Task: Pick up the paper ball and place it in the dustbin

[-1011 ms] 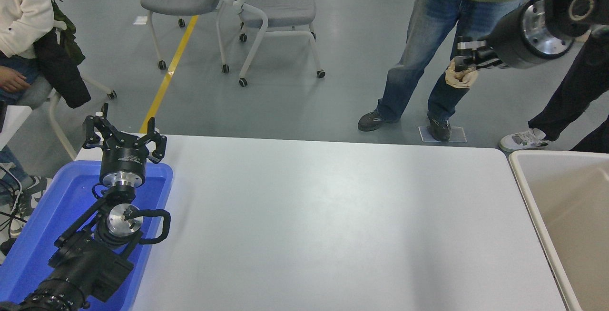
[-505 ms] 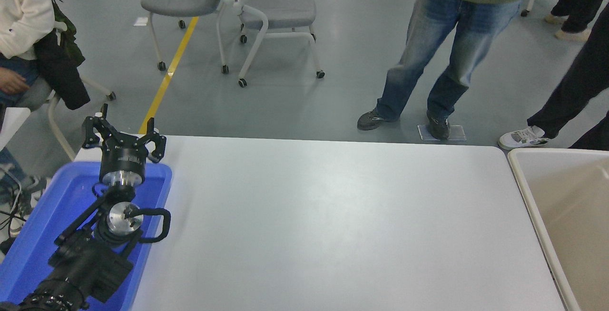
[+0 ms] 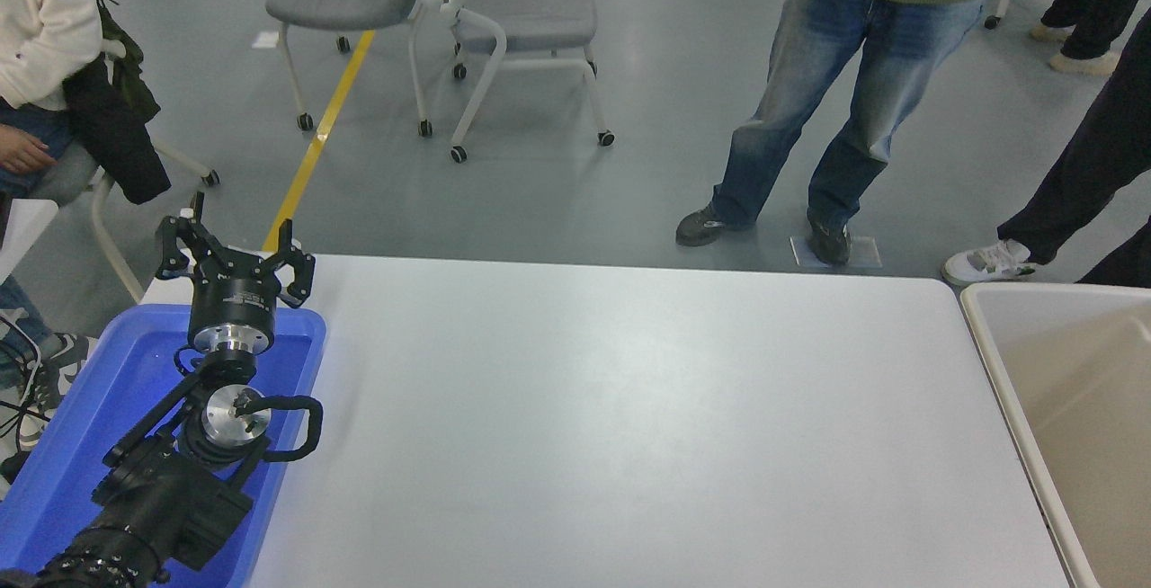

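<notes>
The cream-beige dustbin (image 3: 989, 336) stands at the table's right end, only its left part in the picture, and the part of its inside that shows holds nothing I can make out. The paper ball is out of view. My right arm and gripper are out of the picture. My left arm rests at the lower left over a blue tub, its gripper (image 3: 236, 251) open with the fingers spread, holding nothing.
The blue plastic tub (image 3: 297, 363) sits at the table's left end under my left arm. Three people stand beyond the far edge at the upper right, and a fourth sits at the far left. Office chairs (image 3: 504, 4) stand farther back.
One second ago my right arm hung at the upper right, shut on the paper ball. Half a second ago arm and ball had left the picture, and they stay out. The left arm is unmoved.
</notes>
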`<state>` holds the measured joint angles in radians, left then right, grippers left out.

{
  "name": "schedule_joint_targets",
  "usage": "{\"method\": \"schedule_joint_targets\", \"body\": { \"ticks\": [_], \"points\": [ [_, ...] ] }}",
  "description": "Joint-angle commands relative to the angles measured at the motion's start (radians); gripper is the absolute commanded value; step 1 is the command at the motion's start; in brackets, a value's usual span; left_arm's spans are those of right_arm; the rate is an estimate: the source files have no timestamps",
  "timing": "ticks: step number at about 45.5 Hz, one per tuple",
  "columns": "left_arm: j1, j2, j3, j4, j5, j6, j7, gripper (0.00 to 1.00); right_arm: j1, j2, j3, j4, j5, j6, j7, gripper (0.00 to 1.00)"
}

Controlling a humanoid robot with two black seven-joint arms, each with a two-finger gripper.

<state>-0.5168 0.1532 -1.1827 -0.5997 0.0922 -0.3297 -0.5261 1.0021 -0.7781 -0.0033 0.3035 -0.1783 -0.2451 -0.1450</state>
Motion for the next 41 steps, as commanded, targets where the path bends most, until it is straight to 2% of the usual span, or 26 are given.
{"method": "schedule_joint_targets", "body": {
  "ticks": [1, 11, 33, 41],
  "points": [
    [0.0, 0.0, 0.0, 0.0, 0.0, 0.0, 0.0, 0.99, -0.209, 0.112, 0.209, -0.216, 0.005, 0.138, 0.05, 0.0],
    [0.0, 0.0, 0.0, 0.0, 0.0, 0.001, 0.0, 0.99, -0.339, 0.128, 0.287, -0.231, 0.048, 0.185, 0.064, 0.0],
    [0.0, 0.0, 0.0, 0.0, 0.0, 0.001, 0.0, 0.99, -0.451, 0.312, 0.282, -0.233, 0.083, 0.187, 0.065, 0.0],
    [0.0, 0.0, 0.0, 0.0, 0.0, 0.001, 0.0, 0.99, -0.451, 0.336, 0.279, -0.234, 0.083, 0.181, 0.065, 0.0]
  ]
}}
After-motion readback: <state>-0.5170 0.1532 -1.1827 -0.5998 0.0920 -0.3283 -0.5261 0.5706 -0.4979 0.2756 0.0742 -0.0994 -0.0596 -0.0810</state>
